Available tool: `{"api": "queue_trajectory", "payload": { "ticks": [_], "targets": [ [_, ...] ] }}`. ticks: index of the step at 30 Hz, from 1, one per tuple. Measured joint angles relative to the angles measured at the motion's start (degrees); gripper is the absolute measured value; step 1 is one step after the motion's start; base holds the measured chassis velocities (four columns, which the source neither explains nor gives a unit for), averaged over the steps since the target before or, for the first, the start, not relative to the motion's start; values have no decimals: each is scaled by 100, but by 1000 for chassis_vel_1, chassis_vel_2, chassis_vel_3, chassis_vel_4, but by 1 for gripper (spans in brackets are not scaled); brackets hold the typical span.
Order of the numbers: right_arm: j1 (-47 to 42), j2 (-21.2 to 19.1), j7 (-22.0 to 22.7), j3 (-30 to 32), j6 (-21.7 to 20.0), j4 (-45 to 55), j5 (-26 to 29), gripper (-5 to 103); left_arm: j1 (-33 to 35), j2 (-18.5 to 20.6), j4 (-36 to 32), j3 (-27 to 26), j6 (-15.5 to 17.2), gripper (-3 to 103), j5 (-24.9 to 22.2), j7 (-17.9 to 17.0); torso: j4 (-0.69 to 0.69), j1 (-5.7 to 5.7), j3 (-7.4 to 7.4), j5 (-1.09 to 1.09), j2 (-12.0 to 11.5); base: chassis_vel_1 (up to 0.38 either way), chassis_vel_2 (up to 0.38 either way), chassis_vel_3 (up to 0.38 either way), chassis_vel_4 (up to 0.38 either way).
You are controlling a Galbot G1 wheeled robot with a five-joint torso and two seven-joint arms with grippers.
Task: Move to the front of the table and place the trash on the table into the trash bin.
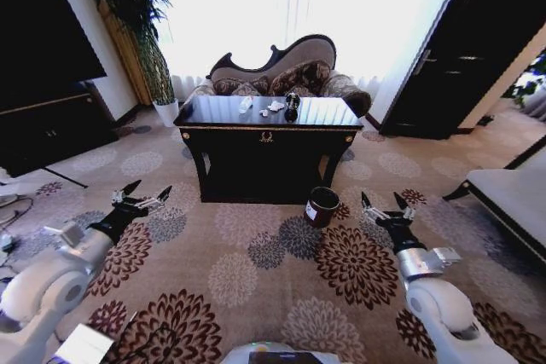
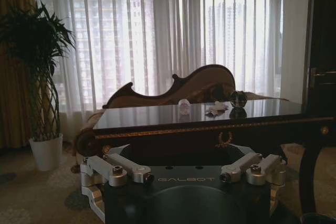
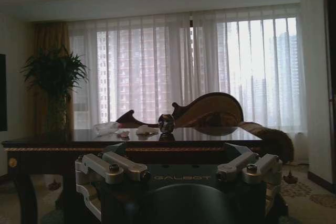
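Stage: I judge I am not yet at the front of the table (image 1: 267, 136); patterned carpet lies between us, so nothing is within reach.
Left pincer (image 1: 143, 197): mine, low at about 9 o'clock in the head view, fingers spread wide, holding nothing.
Right pincer (image 1: 385, 205): low at about 4 o'clock, fingers also spread wide, empty.
Trash: on the far part of the tabletop at 12 o'clock, a crumpled tissue (image 1: 246, 104), a paper scrap (image 1: 275, 107) and a dark can (image 1: 292, 106), strung side by side along the table's long axis, which runs across my view.
Bin (image 1: 322, 206): on the floor just off the table's front right corner, near my right pincer.
Key relation: the trash lies straight ahead and lower than both pincers; the can and bin sit nearer my right arm, the tissue nearer my left.
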Motion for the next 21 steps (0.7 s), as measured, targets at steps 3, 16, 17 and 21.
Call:
{"api": "queue_trajectory", "payload": {
  "ticks": [3,16,17,21],
  "targets": [
    [164,-227,-116,-158,-15,-204,49,100,54,-8,1,-178,-40,100,-21,-54,2,0,0,0,0,0,0,0,0],
    [-619,-78,-404,787,170,-112,531,100,219,-67,40,-584,-176,99,-297,-216,-2,0,0,-1,0,0,0,0,0],
    [-627,-72,-404,823,196,-182,594,100,217,-119,30,-584,-188,98,-303,-241,-1,0,0,0,0,0,0,0,0],
    [-570,-10,-404,840,203,-278,747,100,342,-237,-23,-623,-224,97,-308,-271,1,0,0,1,0,0,0,0,0]
  ]
}}
